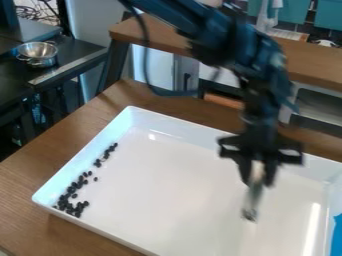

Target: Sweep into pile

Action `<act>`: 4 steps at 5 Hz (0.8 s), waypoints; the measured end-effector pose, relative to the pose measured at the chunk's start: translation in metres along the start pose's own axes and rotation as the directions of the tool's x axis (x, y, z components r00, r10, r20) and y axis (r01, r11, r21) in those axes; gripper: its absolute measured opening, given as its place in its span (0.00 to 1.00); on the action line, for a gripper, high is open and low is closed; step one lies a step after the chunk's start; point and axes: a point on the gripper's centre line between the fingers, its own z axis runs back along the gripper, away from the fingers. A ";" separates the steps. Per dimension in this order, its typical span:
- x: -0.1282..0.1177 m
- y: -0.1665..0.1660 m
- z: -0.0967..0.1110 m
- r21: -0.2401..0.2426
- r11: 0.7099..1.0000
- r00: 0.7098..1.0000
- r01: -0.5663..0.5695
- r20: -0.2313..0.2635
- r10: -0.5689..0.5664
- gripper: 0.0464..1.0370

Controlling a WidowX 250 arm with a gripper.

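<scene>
Dark beans (pixel 71 190), many, sm., oval: scattered in white tray (pixel 167 190), along its LH side as seen in camera view. Densest cluster is placed at the near LH corner; a looser, broken line is run from there up the LH wall twd far corner, w/ gaps btwn groups. One bean is set slightly apart, inward of the line.

Tray: rectangular, shallow, raised rim, glossy; laid flat on brown wooden counter (pixel 60 145). Light streak is reflected nr its RH side.

Claw (pixel 258 181), black, two-finger: hung over RH part of tray, pointed down, well apart from beans. Closed on a slim pale tool (pixel 254 195), which is held approx. upright, slightly tilted, w/ dark lower end above or on tray floor; contact can't be told. Tool type likewise not ID'd, owing to blur. Arm, dark blue, is seen entering from top edge.

Misc.: bright blue item (pixel 337 235), partly cut off by the RH edge, nr tray's RH wall. Metal bowl (pixel 38 55) w/ side handles, placed on dark worktop (pixel 17 77), upper L. Wooden ledge (pixel 310 62), behind counter. White cloth (pixel 266 17), hung at top, in front of teal panels (pixel 327 15).
</scene>
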 end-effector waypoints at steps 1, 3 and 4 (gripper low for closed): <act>-0.012 -0.040 -0.028 0.036 0.999 1.000 0.002 -0.028 -0.001 0.30; -0.013 -0.044 -0.030 0.073 0.997 0.999 0.008 -0.054 -0.004 0.64; -0.004 -0.046 0.017 0.036 0.999 0.997 0.035 -0.068 -0.033 0.92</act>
